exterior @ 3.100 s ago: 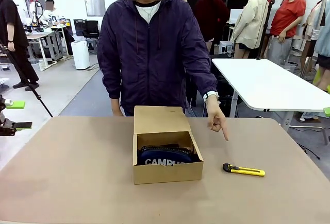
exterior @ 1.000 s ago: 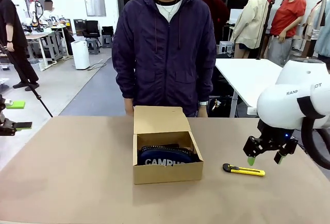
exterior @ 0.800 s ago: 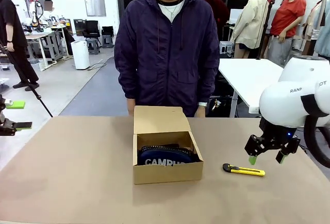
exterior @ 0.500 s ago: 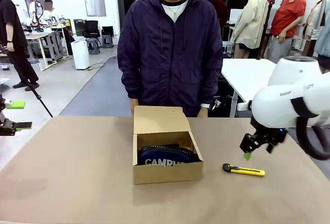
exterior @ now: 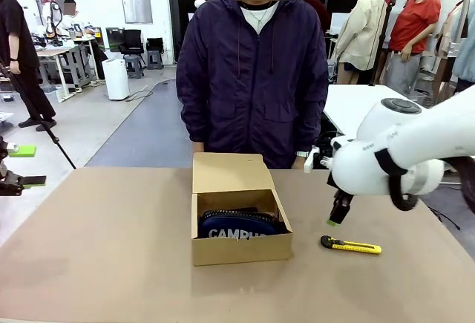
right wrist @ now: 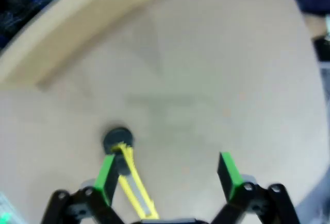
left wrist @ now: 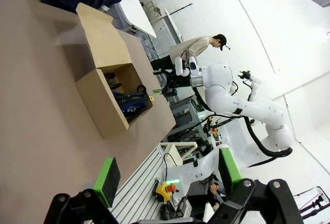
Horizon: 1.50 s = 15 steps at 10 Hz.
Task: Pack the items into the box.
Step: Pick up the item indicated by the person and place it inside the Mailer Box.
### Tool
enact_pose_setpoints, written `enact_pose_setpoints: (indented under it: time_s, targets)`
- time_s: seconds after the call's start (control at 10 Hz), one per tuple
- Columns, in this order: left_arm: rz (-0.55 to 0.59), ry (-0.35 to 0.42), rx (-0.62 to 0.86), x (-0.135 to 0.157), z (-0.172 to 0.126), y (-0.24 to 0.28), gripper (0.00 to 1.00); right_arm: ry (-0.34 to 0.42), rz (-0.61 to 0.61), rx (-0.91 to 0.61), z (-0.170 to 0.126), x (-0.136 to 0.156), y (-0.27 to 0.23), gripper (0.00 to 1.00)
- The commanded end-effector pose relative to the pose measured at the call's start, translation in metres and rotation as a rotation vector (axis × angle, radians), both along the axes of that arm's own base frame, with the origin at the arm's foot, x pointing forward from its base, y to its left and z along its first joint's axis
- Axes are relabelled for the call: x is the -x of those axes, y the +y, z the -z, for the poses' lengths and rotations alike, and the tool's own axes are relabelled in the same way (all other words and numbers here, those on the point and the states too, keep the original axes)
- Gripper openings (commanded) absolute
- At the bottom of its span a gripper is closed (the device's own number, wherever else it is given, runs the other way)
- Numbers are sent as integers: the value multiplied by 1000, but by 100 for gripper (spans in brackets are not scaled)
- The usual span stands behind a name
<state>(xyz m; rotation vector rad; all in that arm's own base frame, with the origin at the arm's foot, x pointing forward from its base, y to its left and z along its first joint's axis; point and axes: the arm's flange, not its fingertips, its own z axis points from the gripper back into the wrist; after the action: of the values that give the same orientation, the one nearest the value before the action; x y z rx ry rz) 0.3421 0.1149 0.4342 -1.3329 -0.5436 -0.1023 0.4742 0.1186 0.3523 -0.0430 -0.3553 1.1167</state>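
- Tan table (exterior: 111, 263): box (exterior: 241, 249) at centre, lid up, CAMPUS pouch (exterior: 237, 226) inside.
- Utility knife (exterior: 351, 246) lies at 3 o'clock of box.
- Right gripper (right wrist: 167, 172) spread wide, empty, over knife's black end.
- Left gripper (left wrist: 167, 170) spread wide, empty.

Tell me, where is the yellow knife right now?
In the front view the knife lies on the table right of the box, apart from it, with the right arm's open tool hovering just above its black end.

pouch (exterior: 239, 226): lower part hidden by box (exterior: 241, 249) front wall | utility knife (right wrist: 135, 185): blurred, tail cut off at bottom edge | right gripper (exterior: 335, 221): one finger hidden, front view
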Motion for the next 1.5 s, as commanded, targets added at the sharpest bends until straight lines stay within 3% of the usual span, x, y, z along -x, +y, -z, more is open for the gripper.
enact_pose_setpoints:
  time_s: [0.0, 0.2, 0.3, 0.6, 0.7, 0.8, 1.1, 1.4]
  targets:
    - [5, 10, 2, 3, -4, 1, 100, 131, -193, -82, 0, 0, -30, 100]
    - [5, 10, 2, 3, -4, 1, 100, 241, -191, 27, -3, 5, -37, 100]
    - [5, 10, 2, 3, -4, 1, 100, 250, -189, 86, -9, 8, -44, 100]
    - [5, 10, 2, 3, -4, 1, 100, 210, -195, 121, -13, 7, -42, 100]
    - [5, 10, 2, 3, -4, 1, 100, 165, -153, 111, -12, 4, -40, 100]
    - [5, 10, 2, 3, -4, 1, 100, 229, -214, 112, -8, 10, -56, 100]
    - [5, 10, 2, 3, -4, 1, 100, 215, -203, 111, -9, 9, -51, 100]
    - [5, 10, 2, 3, -4, 1, 100, 198, -273, 141, 22, -1, -38, 100]
